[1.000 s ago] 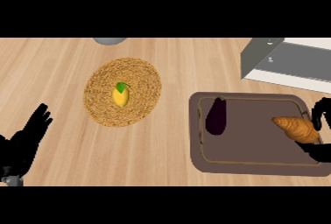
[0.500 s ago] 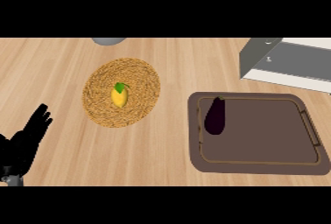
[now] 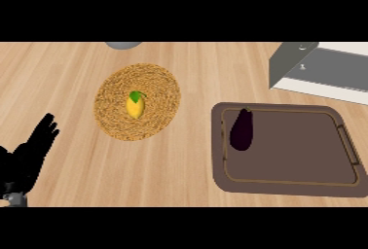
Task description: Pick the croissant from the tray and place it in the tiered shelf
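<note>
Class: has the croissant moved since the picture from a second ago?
Yes. It lay at the right end of the tray, by the right hand; now neither shows, and only the eggplant remains there. Which way cannot be told.

Counter [image 3: 179, 175]: pale wood, filling most of the view.
Grain: fine streaks running front to back, with faint darker bands between boards.
Light: soft and even across the wood.
Far edge: grey round shape [image 3: 124, 44], cut off at the top.

Bright, even light; soft shadows
</note>
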